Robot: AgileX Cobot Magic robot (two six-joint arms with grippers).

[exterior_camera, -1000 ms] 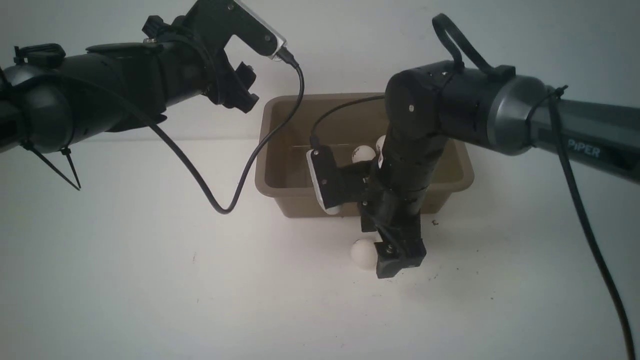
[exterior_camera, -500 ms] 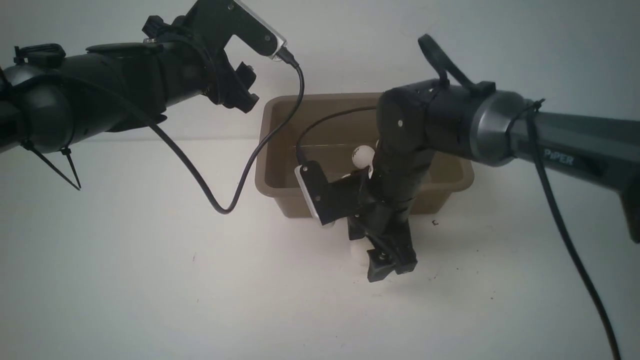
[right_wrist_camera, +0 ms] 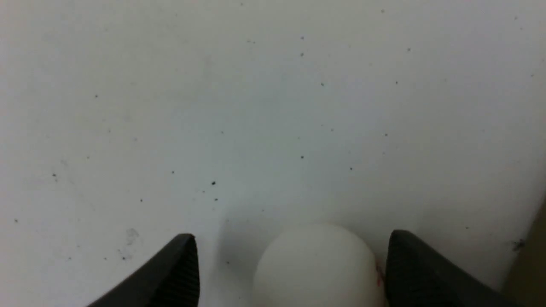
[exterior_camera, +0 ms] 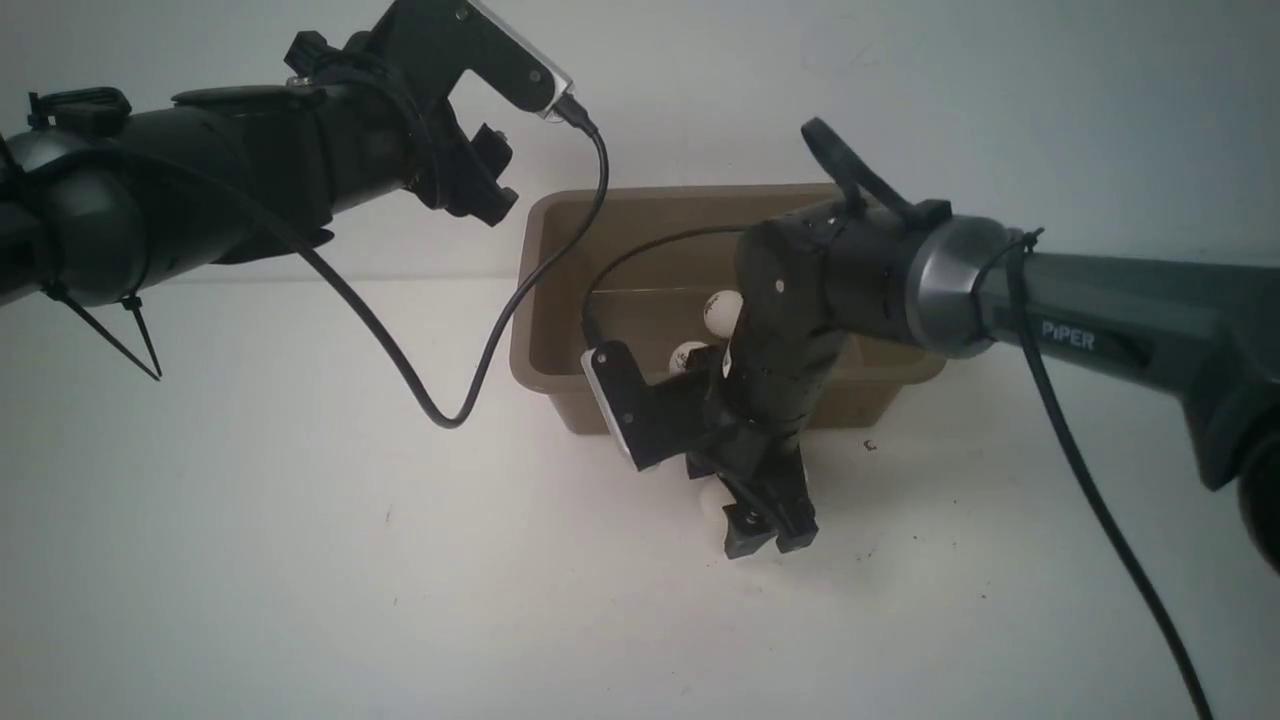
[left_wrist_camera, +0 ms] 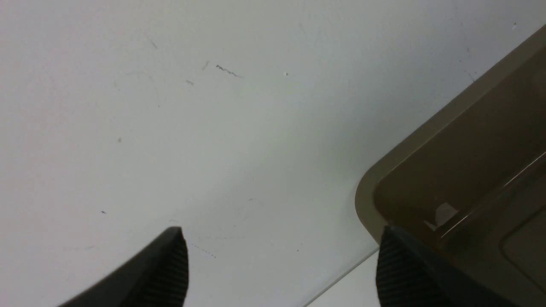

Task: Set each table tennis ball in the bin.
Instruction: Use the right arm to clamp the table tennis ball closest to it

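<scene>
One white table tennis ball (exterior_camera: 712, 503) lies on the table just in front of the bin (exterior_camera: 540, 300). My right gripper (exterior_camera: 765, 540) points down over it. In the right wrist view the ball (right_wrist_camera: 315, 268) sits between the open jaws, close against one finger (right_wrist_camera: 409, 268), with a clear gap to the other finger (right_wrist_camera: 179, 273). Two more balls (exterior_camera: 722, 308) (exterior_camera: 688, 355) lie inside the taupe bin. My left gripper (exterior_camera: 495, 185) hangs open and empty, high beside the bin's far left corner (left_wrist_camera: 426, 140).
The left arm's black cable (exterior_camera: 440, 415) loops down onto the table left of the bin. The right wrist camera mount (exterior_camera: 625, 410) sits against the bin's front wall. White table extends left, right and towards the front. Small dark specks (exterior_camera: 868, 445) dot the surface.
My right arm has dropped and shifted left, bringing its jaws down around the ball on the table, and the jaws have narrowed a little. The left arm has stayed still.
</scene>
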